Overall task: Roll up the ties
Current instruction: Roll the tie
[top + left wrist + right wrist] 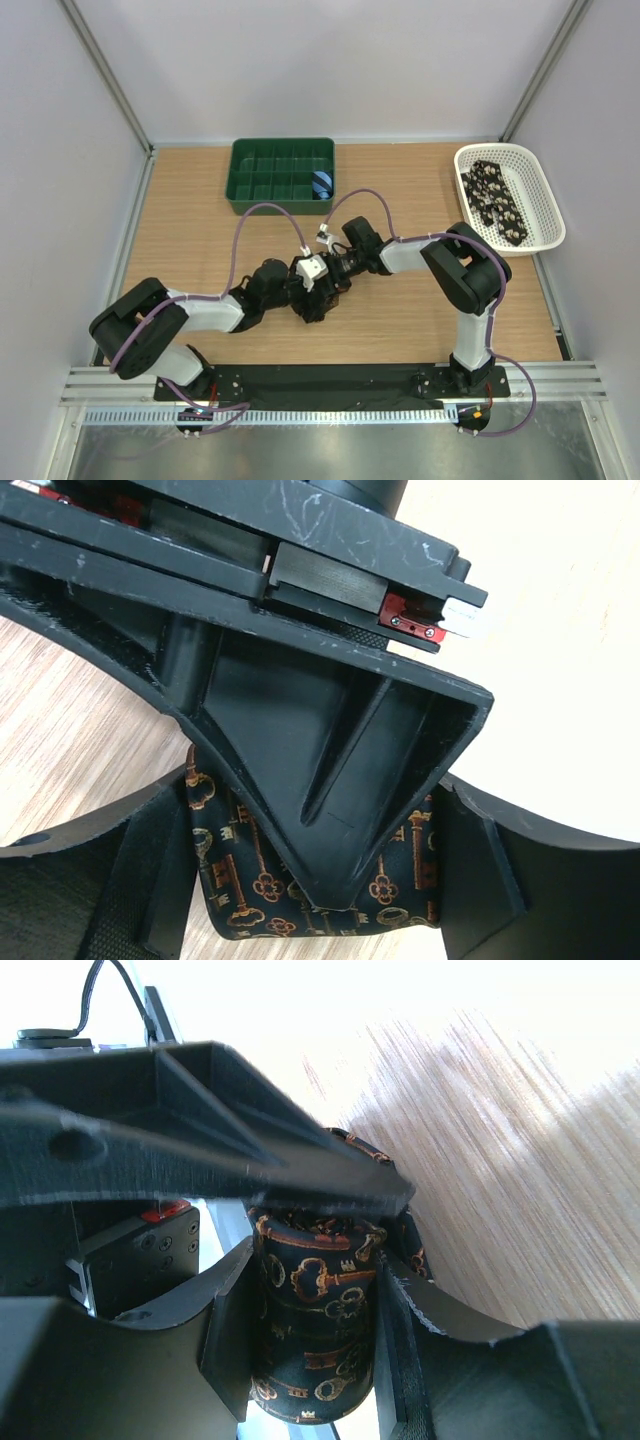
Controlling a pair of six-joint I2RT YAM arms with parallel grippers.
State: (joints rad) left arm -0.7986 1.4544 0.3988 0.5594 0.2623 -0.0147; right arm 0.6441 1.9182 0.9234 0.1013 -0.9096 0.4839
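Dark fabric tie (315,1300), rolled, gold key print: I read left gripper (315,905) still closing and right gripper (315,1355) clamped on it

Top view: even diffuse light, faint soft shadows on the bench (400,320), sharp focus. Wrist views: glare bleaches the bench at upper right; left tool (310,880) and right tool (315,1350) appear dark, slightly soft.

The left arm (200,315) and right arm (455,270) are being shown in black-and-white shells, lilac cables (262,207) being looped toward 12 o'clock, the left end effector (315,880) black.
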